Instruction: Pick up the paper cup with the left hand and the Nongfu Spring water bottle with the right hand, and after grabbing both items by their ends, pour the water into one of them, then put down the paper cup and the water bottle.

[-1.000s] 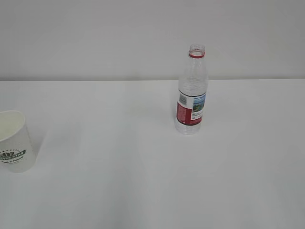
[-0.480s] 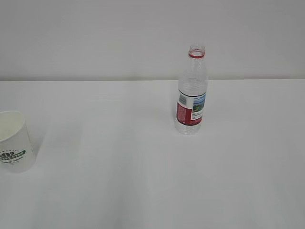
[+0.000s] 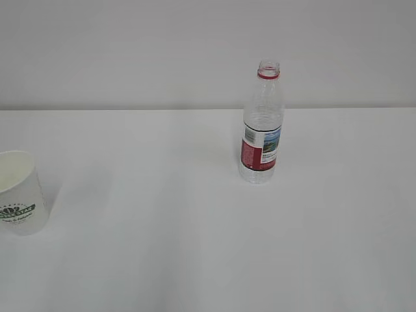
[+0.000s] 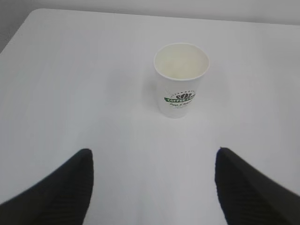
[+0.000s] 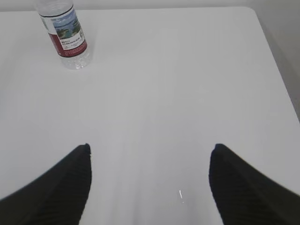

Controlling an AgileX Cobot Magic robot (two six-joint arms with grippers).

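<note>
- The paper cup [image 3: 19, 192] stands upright on the white table [image 3: 195, 247], at about 9 o'clock of the exterior view, close to the left edge of that view.
- Its green logo faces the camera, and its mouth is open to above.
- The Nongfu Spring water bottle [image 3: 262, 123] stands upright at about 1 o'clock from the middle of the exterior view, without cap, well apart from the cup.
- I cannot say with certainty how much water is in the bottle; the clear plastic shows it poorly.
- In the left wrist view the left hand [image 4: 152, 187] has its two dark fingers [image 4: 61, 192] spread wide, with nothing between them; the cup [image 4: 180, 79] is at 12 o'clock in front of it, not touched.
- In the right wrist view the right hand [image 5: 149, 185] has also its fingers [image 5: 246, 187] wide apart and empty; the bottle [image 5: 65, 33] stands at about 11 o'clock, far from them.
</note>
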